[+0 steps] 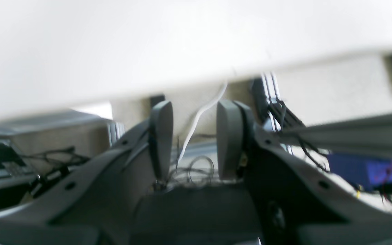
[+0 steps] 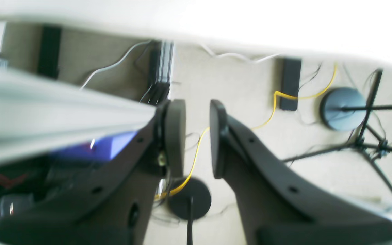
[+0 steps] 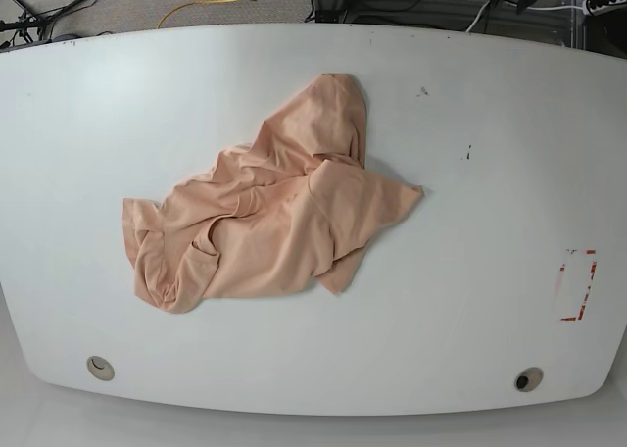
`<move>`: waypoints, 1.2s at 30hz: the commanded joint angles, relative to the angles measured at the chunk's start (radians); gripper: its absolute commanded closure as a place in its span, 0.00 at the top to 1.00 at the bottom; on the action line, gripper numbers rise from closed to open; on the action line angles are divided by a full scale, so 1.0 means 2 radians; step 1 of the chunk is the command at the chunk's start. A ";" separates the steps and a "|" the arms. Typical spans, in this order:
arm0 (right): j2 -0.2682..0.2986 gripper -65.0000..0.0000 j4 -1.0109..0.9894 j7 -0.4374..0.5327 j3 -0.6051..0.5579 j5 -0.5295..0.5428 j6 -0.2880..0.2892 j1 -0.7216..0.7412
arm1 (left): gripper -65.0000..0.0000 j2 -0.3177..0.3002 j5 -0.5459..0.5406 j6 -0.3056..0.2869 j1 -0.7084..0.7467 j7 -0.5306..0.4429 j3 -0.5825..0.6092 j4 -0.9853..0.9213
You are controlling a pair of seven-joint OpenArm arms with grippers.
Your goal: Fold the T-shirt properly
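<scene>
The T-shirt (image 3: pixel 274 222), peach-pink and plain on the side that shows, lies crumpled in a loose heap left of centre on the white table (image 3: pixel 490 153). One end reaches toward the far edge and a bunched part lies at the left. Only the fingertips of both grippers show at the top edge of the base view. In the left wrist view my left gripper (image 1: pixel 195 105) is open, with nothing between its dark fingers (image 1: pixel 162 136), and it looks past the table's edge (image 1: pixel 114 51) at the floor. My right gripper (image 2: pixel 197 103) also stands open with a narrower gap, empty, off the table. No shirt appears in either wrist view.
A red outlined rectangle (image 3: pixel 578 285) is marked near the table's right edge. Two round holes (image 3: pixel 99 368) (image 3: pixel 528 379) sit near the front edge. Cables, a tripod (image 2: pixel 369 143) and round stand bases (image 2: pixel 342 109) are on the floor beyond the table.
</scene>
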 commanded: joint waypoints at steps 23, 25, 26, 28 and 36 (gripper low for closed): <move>-0.028 0.59 0.009 0.011 -0.003 0.000 -0.003 0.130 | 0.66 -0.034 -0.017 -0.056 -0.148 0.049 0.203 0.006; -0.028 0.60 0.009 0.011 -0.004 0.000 -0.003 0.139 | 0.74 -0.034 -0.043 -0.056 -0.166 0.049 0.211 0.006; -0.028 0.62 0.009 0.010 -0.004 0.001 -0.003 0.142 | 0.77 -0.034 -0.056 -0.056 -0.173 0.049 0.212 0.005; -0.028 0.65 0.008 0.010 -0.002 0.001 -0.003 0.142 | 0.78 -0.034 -0.080 -0.056 -0.186 0.051 0.215 0.003; -0.026 0.65 0.008 0.010 0.001 0.000 -0.003 0.142 | 0.78 -0.034 -0.221 -0.055 -0.289 0.172 0.240 0.001</move>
